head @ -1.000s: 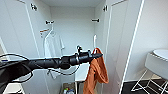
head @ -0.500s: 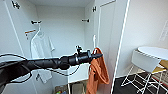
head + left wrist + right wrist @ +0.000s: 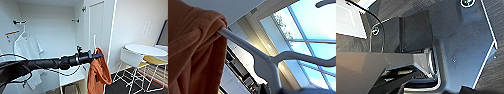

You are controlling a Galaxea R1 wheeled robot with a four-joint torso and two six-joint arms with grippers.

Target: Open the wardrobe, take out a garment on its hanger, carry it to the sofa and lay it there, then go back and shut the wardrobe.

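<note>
Head view: the left gripper (image 3: 96,55), at the end of an outstretched arm, seems closed on the hanger (image 3: 94,43). The garment (image 3: 98,73) hangs straight below it, long axis vertical, before the open wardrobe (image 3: 96,25). The right jaws are open.

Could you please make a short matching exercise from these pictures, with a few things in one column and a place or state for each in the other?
Things:
1. garment
2. white shirt
3. round white table
4. wardrobe

Places or states:
A. stands at the right, by the wall, with chairs around it
B. hangs inside the wardrobe, at the left
C. stands with its doors open
D. hangs on the hanger at the tip of the left gripper, outside the wardrobe

Pairs: 1-D, 2-B, 3-A, 4-C
</note>
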